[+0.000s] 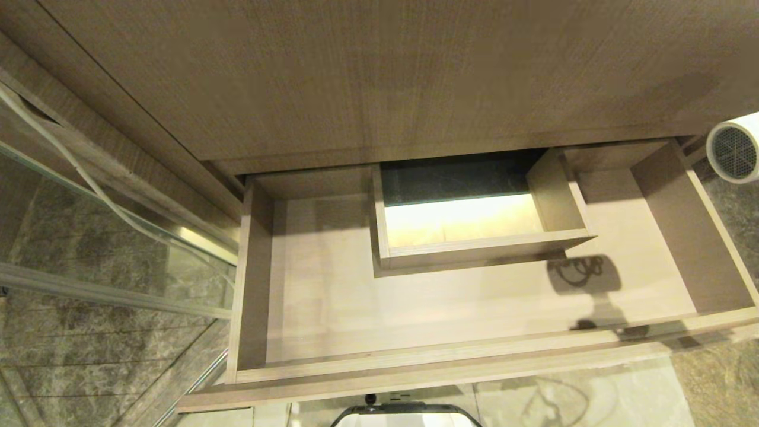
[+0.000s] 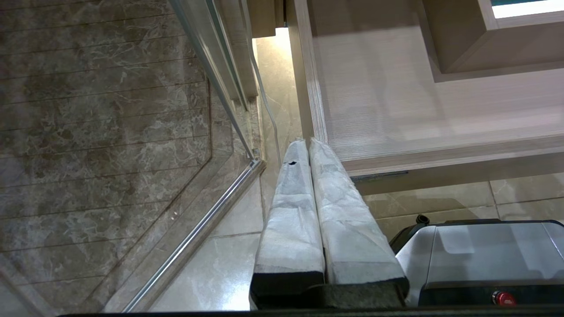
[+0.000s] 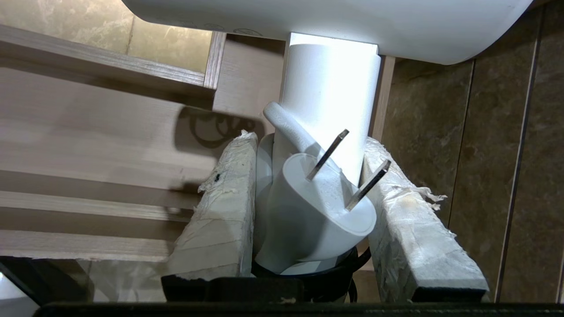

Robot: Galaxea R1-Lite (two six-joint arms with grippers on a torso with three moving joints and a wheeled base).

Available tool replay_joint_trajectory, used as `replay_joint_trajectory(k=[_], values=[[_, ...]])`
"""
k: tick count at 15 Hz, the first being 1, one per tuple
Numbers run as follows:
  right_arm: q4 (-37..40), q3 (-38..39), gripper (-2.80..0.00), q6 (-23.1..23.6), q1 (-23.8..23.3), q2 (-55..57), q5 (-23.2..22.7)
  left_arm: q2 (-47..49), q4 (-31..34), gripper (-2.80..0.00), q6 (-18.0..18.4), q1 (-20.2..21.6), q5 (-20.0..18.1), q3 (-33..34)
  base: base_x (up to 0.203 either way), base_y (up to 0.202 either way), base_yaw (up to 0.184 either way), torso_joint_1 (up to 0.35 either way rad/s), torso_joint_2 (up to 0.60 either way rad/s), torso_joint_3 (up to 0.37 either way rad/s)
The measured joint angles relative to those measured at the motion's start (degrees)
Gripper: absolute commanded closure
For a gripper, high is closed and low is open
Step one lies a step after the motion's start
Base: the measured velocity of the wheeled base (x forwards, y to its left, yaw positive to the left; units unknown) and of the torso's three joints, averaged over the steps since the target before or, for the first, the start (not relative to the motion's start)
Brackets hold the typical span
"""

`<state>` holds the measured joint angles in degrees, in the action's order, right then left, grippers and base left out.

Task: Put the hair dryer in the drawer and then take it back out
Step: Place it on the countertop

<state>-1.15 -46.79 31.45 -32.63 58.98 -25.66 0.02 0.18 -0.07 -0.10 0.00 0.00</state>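
Observation:
The wide wood-grain drawer [image 1: 332, 296] stands pulled out, nothing lying on its floor, with a boxed cut-out [image 1: 474, 249] at its back centre. The white hair dryer [image 1: 735, 148] shows at the far right edge of the head view, its round mesh grille facing me, above the drawer's right wall. In the right wrist view my right gripper [image 3: 308, 149] is shut on the hair dryer's handle [image 3: 330, 97], and the white plug [image 3: 317, 211] with two metal prongs sits between the padded fingers [image 3: 220, 207]. My left gripper [image 2: 308, 145] is shut and holds nothing, beside the drawer's left front corner.
A tall wood panel [image 1: 379, 77] rises above the drawer. A glass shower door with a metal rail [image 1: 118, 225] stands to the left over marble tile. My base [image 1: 409, 415] sits just below the drawer front. Dark marble wall [image 3: 506, 154] lies right of the drawer.

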Motion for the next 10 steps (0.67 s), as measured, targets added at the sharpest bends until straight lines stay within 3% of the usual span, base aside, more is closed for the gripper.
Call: replay_joint_trajectory(k=[3,7,10], values=[[-1.46,0.95,0.00,-0.23,-0.09,-0.47,-0.02,0.00,0.00,0.00,0.01,0.05,0.00,0.00,0.000,0.000,0.000,0.129,-0.22,-0.101],[-2.45,1.26,0.00,-0.31,-0.11,-0.57,0.02,0.00,0.00,0.00,0.00,0.00,0.00,0.00,0.000,0.000,0.000,0.120,-0.46,-0.203],[-2.94,1.61,0.00,-0.28,-0.11,-0.64,0.00,0.00,-0.05,0.00,-0.02,0.00,-0.02,0.00,0.000,0.000,0.000,0.384,-0.48,-0.235]])
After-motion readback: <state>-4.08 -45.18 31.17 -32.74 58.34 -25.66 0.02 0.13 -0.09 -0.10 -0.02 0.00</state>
